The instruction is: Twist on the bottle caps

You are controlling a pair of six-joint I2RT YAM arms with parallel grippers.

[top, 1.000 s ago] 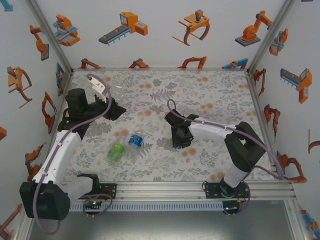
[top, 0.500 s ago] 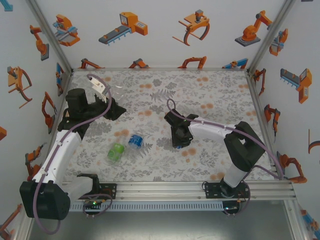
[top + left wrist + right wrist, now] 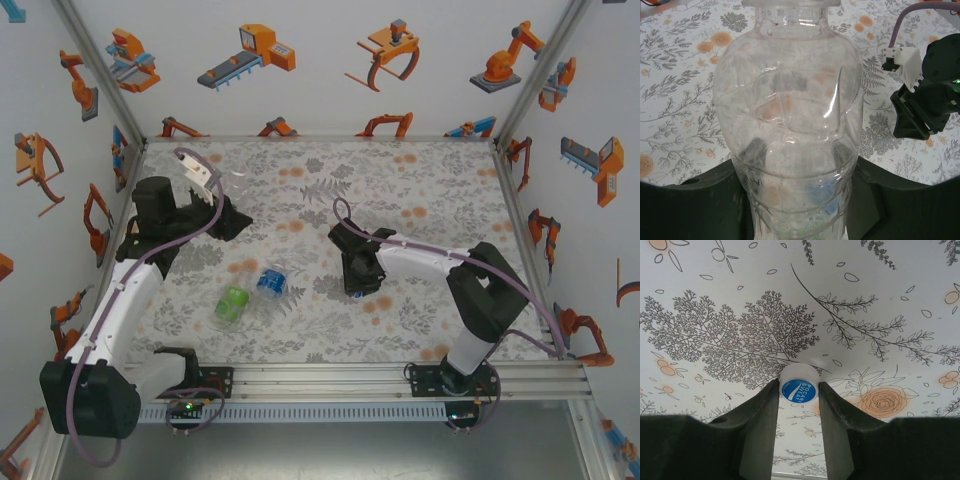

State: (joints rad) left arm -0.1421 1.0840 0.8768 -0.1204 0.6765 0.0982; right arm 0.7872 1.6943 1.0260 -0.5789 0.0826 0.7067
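My left gripper (image 3: pixel 795 200) is shut on a clear, label-free bottle (image 3: pixel 787 110) whose open neck points away from the camera. In the top view this left gripper (image 3: pixel 226 216) is at the table's back left, with the clear bottle (image 3: pixel 233 187) sticking out beyond it. Two more bottles lie on the table nearer the front, one with a green label (image 3: pixel 232 303) and one with a blue label (image 3: pixel 270 281). My right gripper (image 3: pixel 799 390) is part open around a white cap (image 3: pixel 798 384) with a blue printed top, low over the table. The right gripper (image 3: pixel 358 278) is at mid-table.
The floral tablecloth (image 3: pixel 420 190) covers the whole table inside white walls. An aluminium rail (image 3: pixel 330 375) runs along the near edge. The right arm's gripper body (image 3: pixel 922 107) shows at the right of the left wrist view.
The right gripper has not moved. The left arm and the two lying bottles have not moved.
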